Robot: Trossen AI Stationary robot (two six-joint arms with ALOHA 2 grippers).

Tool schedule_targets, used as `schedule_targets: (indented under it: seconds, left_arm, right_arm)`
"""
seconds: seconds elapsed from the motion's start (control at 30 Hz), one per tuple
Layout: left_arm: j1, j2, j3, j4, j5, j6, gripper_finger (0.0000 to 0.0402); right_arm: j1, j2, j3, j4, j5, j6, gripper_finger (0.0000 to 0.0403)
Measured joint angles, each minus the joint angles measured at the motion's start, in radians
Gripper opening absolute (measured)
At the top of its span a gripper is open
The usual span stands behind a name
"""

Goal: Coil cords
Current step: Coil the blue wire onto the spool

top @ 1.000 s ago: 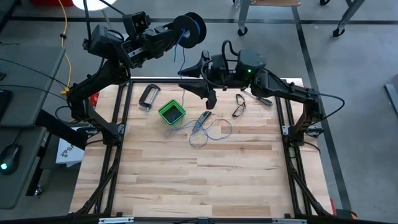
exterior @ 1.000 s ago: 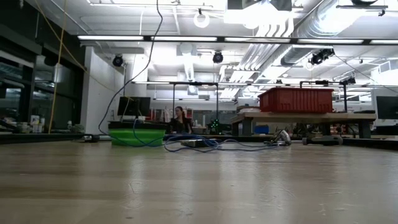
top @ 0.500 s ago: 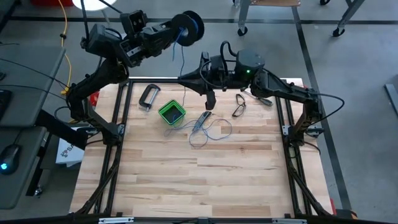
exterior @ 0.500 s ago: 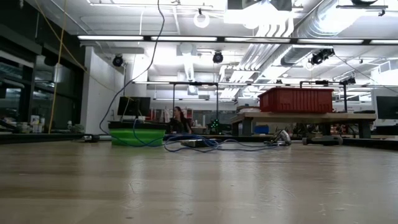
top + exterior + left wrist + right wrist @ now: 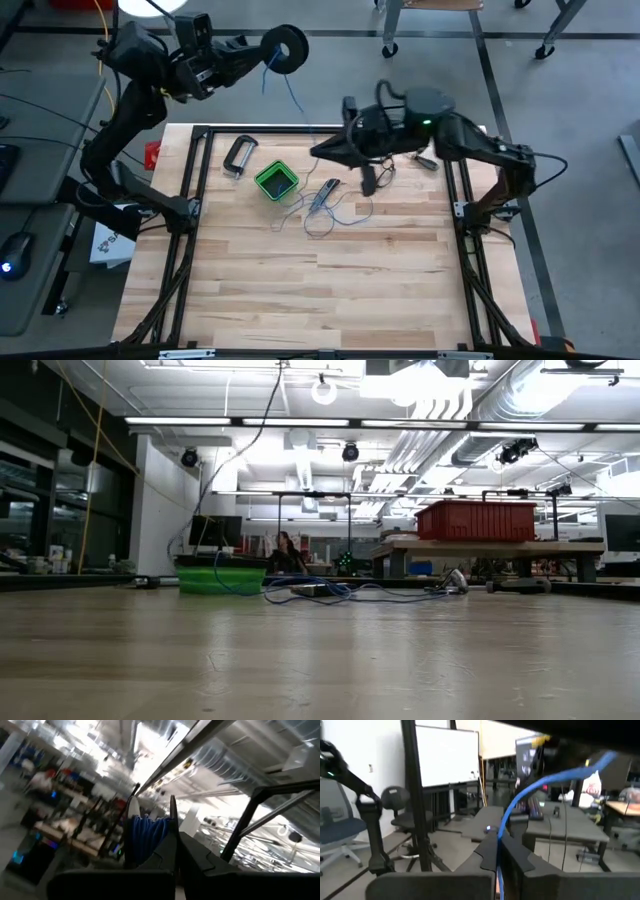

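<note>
The counter (image 5: 320, 290) is a pale wood-plank top inside a dark frame. Everything on it lies in the 12 o'clock half. At about 11 o'clock lies a grey C-shaped clamp (image 5: 238, 155), with a green box (image 5: 276, 181) just beside it toward the centre. Loose loops of thin blue-grey wire (image 5: 335, 212) lie near 12 o'clock, running to the box, with a small grey tool (image 5: 325, 192) lying among them. The half toward 6 o'clock is bare wood.
</note>
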Motion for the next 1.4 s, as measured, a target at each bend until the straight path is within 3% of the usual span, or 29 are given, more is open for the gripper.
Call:
schedule_targets:
  seconds: [0.37,0.73,1.07,1.4]
  left_arm:
    - [-0.042,0.0,0.0,-0.288,0.022,-0.086,0.0]
    - [-0.145,0.107,-0.001,-0.294,0.215,-0.214,0.0]
    - [-0.226,0.19,-0.001,-0.139,0.411,-0.36,0.0]
    - [-0.288,0.27,-0.001,0.139,0.522,-0.547,0.0]
  right_arm:
    - [-0.003,-0.097,0.0,-0.003,0.0,-0.064,0.0001]
    - [-0.003,-0.101,0.0,-0.041,-0.033,-0.07,0.0]
    - [-0.004,-0.106,0.0,-0.041,-0.148,-0.057,0.0]
    - [-0.019,-0.105,0.0,-0.036,-0.161,-0.055,0.0]
